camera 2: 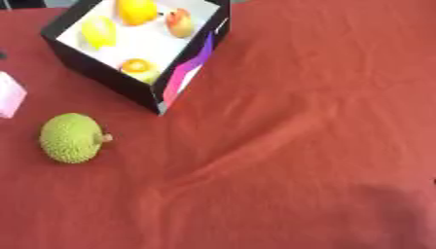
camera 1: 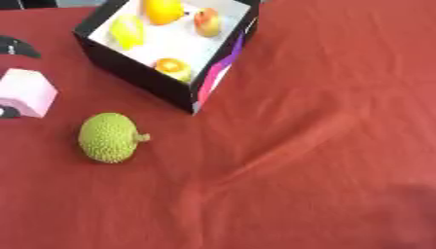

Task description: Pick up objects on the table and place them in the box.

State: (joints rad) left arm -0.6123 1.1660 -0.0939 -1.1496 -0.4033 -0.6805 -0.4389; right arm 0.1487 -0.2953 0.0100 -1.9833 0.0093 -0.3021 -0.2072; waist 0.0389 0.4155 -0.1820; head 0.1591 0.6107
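Only parts of the left gripper's fingers are showing, at the left edge, so I cannot tell whether either hand is holding anything. The durian (camera 1: 108, 137) is lying on the desk (camera 1: 323, 146) just in front of the box (camera 1: 140, 73), which is already holding four fruits (camera 1: 163, 10). Being round and bumpy, it is risking rolling away or striking the box wall if grasped off-centre.

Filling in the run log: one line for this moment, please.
box: four fruits inside | green spiky fruit: on cloth, outside box | pink block: left edge | hands: left gripper's fingers partly in view
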